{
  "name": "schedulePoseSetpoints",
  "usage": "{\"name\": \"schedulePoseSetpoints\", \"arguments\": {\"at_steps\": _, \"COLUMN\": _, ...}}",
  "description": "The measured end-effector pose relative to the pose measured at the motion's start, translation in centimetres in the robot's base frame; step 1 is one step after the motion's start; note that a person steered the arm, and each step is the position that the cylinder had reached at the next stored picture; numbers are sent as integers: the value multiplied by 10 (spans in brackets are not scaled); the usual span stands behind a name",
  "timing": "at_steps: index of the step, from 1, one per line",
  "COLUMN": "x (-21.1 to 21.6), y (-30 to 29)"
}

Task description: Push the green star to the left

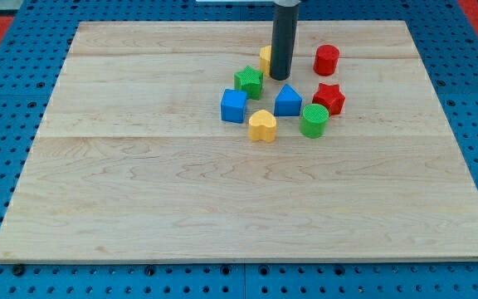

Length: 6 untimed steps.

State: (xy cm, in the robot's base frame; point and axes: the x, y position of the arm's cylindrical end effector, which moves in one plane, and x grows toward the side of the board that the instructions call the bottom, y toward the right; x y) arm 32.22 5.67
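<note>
The green star (249,80) lies on the wooden board (139,191), at the upper left of a cluster of blocks above the board's middle. My tip (280,77) is at the end of the dark rod that comes down from the view's top. It stands just right of the green star, with a small gap between them. The rod partly hides a yellow block (265,58) behind it.
A blue cube (234,105) lies below the star, a yellow heart (262,125) lower still. A blue triangle (288,101), green cylinder (314,120), red star (329,98) and red cylinder (326,60) lie to the right.
</note>
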Motion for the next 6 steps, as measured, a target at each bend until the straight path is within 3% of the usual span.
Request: {"name": "schedulePoseSetpoints", "arguments": {"at_steps": 6, "x": 21, "y": -51}}
